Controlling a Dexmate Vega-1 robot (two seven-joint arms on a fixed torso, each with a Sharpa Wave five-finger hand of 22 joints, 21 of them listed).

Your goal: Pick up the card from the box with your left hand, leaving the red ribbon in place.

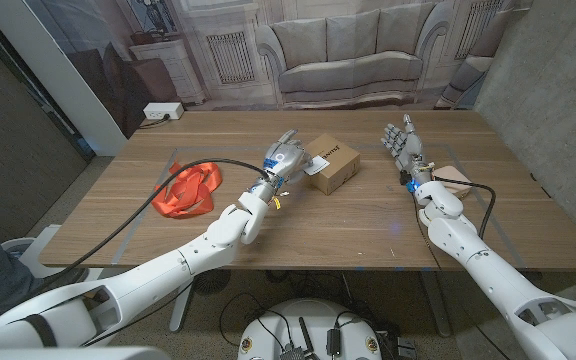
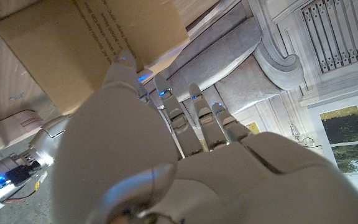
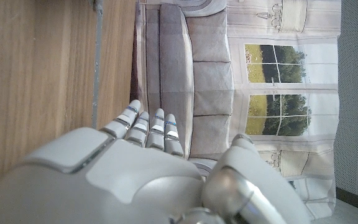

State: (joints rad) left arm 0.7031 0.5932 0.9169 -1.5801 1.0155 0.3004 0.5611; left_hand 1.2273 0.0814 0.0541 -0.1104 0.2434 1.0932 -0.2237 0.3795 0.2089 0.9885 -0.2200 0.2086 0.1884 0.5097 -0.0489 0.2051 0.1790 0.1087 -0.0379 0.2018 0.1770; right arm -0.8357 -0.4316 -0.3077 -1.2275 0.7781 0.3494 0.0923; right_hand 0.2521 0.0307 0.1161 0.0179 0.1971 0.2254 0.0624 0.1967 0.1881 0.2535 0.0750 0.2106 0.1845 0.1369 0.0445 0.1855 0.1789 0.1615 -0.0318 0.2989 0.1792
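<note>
A brown cardboard box (image 1: 333,165) sits in the middle of the table, and a white card (image 1: 322,160) with print lies on its top. My left hand (image 1: 286,156) is at the box's left end with its fingers stretched past it. In the left wrist view the thumb tip (image 2: 124,60) touches the edge of the box (image 2: 73,43), and nothing shows between the fingers. The red ribbon (image 1: 188,190) lies crumpled on the table, well to the left of the box. To the right of the box my right hand (image 1: 404,142) stands upright and empty, fingers spread.
A small tan block (image 1: 455,178) lies by my right wrist. A black cable (image 1: 193,175) loops over my left forearm, past the ribbon. A thin line (image 1: 158,178) marks a rectangle on the tabletop. A white power strip (image 1: 161,112) sits beyond the table's far left corner.
</note>
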